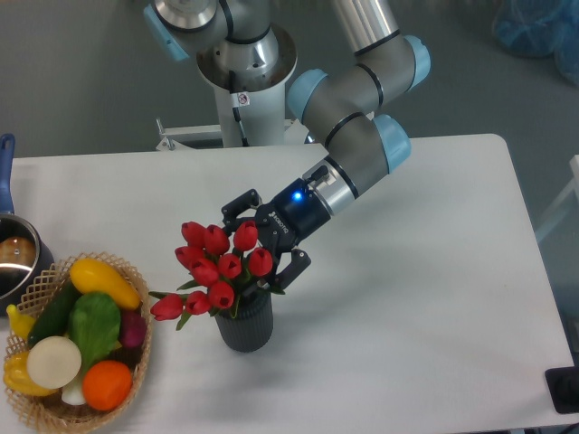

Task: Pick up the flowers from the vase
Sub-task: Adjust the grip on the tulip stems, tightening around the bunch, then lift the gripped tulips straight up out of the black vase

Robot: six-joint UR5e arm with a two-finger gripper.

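Note:
The flowers [215, 268], a bunch of red tulip buds with green leaves, stand in the small dark grey ribbed vase [244, 328] at the front middle of the white table. My gripper [264, 246] reaches in from the upper right, right behind the bunch. Its black fingers [291, 270] are spread on either side of the bunch's right part. The fingers are open, so they do not press on the stems.
A woven wicker basket [38, 411] with vegetables and fruit sits at the front left corner. A metal pot [14, 262] with a blue handle stands at the left edge. The robot base [240, 99] is behind the table.

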